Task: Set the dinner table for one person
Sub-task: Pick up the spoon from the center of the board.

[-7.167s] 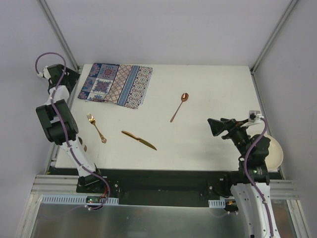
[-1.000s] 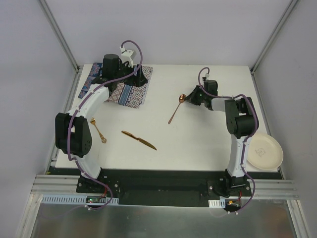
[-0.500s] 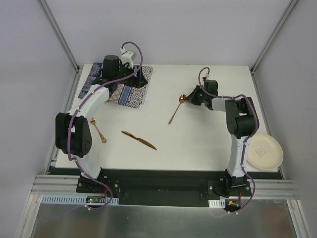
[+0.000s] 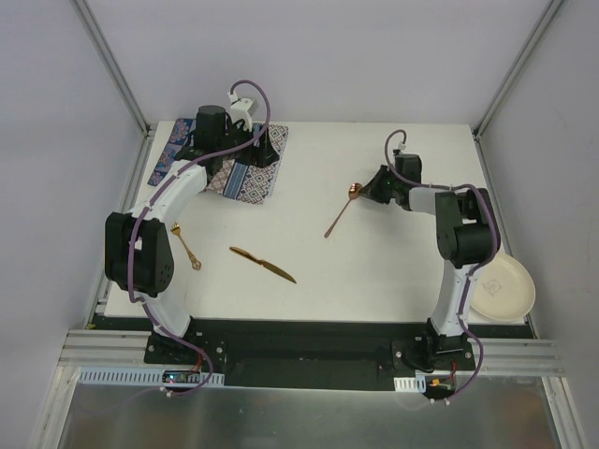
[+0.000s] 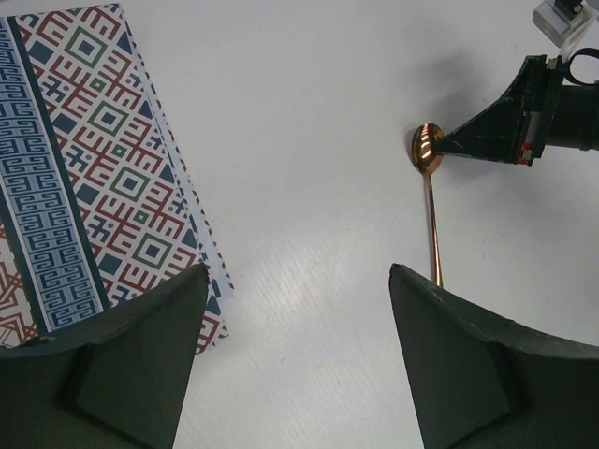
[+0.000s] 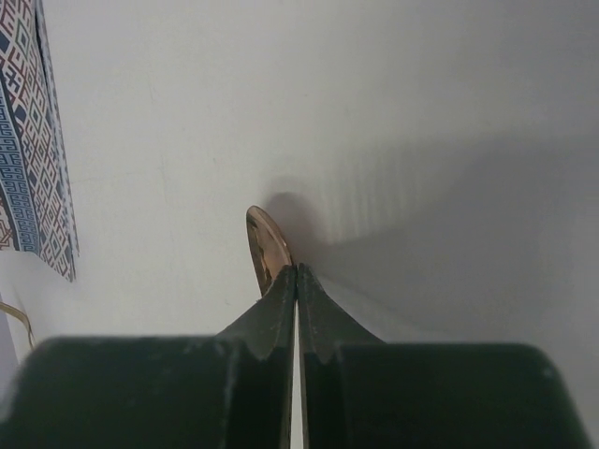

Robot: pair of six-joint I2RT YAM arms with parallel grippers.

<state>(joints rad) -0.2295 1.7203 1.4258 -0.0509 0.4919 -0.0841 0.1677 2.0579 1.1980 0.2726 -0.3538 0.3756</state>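
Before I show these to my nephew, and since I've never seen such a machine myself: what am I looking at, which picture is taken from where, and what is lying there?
These are two robot arms bolted at the near edge of a white table. Each arm ends in a two-finger gripper. The wide picture comes from a fixed camera above and behind the arms. The two close-ups come from a camera on each wrist, so the dark shapes at the bottom are that arm's own fingers. On the table lie a patterned placemat, a fork, a knife, a copper spoon and, at the near right edge, a pale plate. The left gripper hangs open by the placemat's edge, holding nothing. The right gripper is shut, its tips apparently pinching the rim of the spoon's bowl.
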